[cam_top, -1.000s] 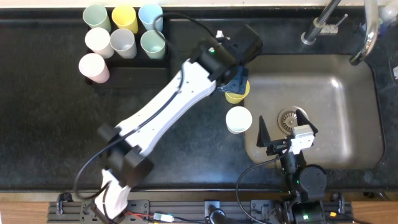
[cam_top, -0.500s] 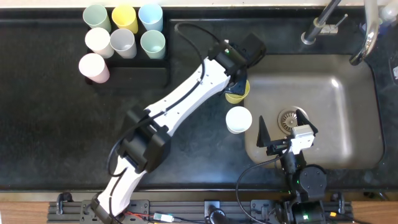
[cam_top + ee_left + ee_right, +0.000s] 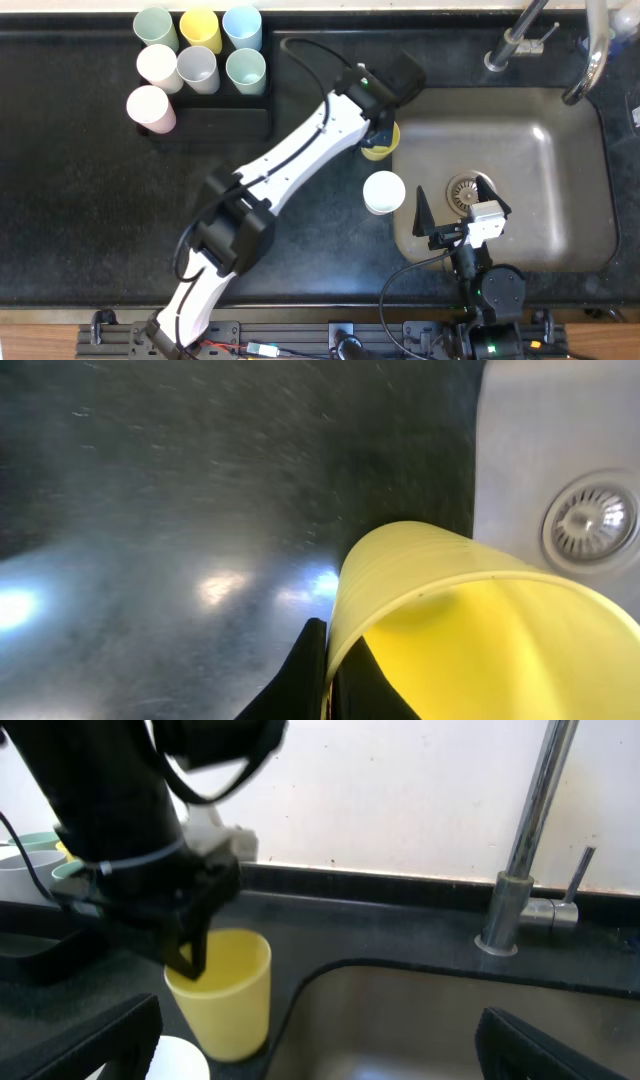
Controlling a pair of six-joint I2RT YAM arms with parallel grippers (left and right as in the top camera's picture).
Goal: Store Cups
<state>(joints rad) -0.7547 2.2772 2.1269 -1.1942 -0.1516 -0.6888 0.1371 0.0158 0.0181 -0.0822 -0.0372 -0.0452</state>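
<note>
A yellow cup (image 3: 382, 150) (image 3: 225, 990) stands upright on the black counter at the sink's left edge. My left gripper (image 3: 379, 130) (image 3: 330, 682) is shut on its rim, one finger (image 3: 196, 956) inside the cup and one outside. A white cup (image 3: 383, 192) (image 3: 182, 1062) stands just in front of it, mouth up. Several pastel cups (image 3: 197, 68) stand in a black tray (image 3: 235, 118) at the back left, and a pink cup (image 3: 150, 108) is at its front left corner. My right gripper (image 3: 455, 207) (image 3: 320, 1055) hangs open over the sink's front, holding nothing.
The steel sink (image 3: 545, 150) with its drain (image 3: 588, 520) takes up the right side, and a faucet (image 3: 515, 40) (image 3: 520, 870) stands behind it. Bare black counter (image 3: 90, 200) stretches across the left and front.
The left arm stretched out farther toward the sink and its gripper settled onto the yellow cup's rim. The cups and the right arm stayed put.
</note>
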